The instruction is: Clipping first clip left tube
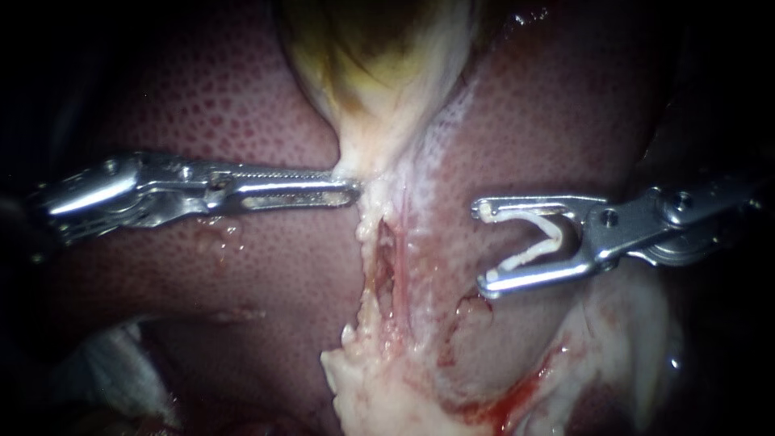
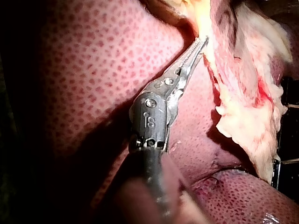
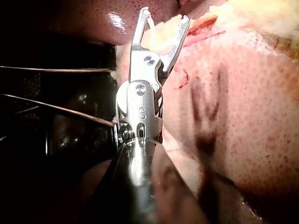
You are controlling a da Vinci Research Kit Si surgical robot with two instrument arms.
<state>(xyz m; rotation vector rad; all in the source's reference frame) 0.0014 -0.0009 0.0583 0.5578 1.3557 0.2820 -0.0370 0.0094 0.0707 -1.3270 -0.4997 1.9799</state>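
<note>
Starting at the tube, we find a thin reddish strand running down the stripped pale tissue below the neck of the gallbladder. It is bare and carries no clip. A fainter strand may lie just beside it, and we cannot say with certainty which of the two is the left one.

The clip, white and spread in a V, sits in the right instrument. Its jaws stand wide and hold the clip by both legs. The mouth faces the tube but is apart from it.

The left instrument has its jaws clamped on the pale edge of the gallbladder neck, just above the tube. The liver lies to either side.

We judge the step to be the approach: the clip is loaded but not yet placed. The next move calls for advancing the open mouth across until the tube alone lies between the clip's legs. It should sit square to the tube, with both tips showing past it, before closing. The left hold should keep the neck taut throughout.
</note>
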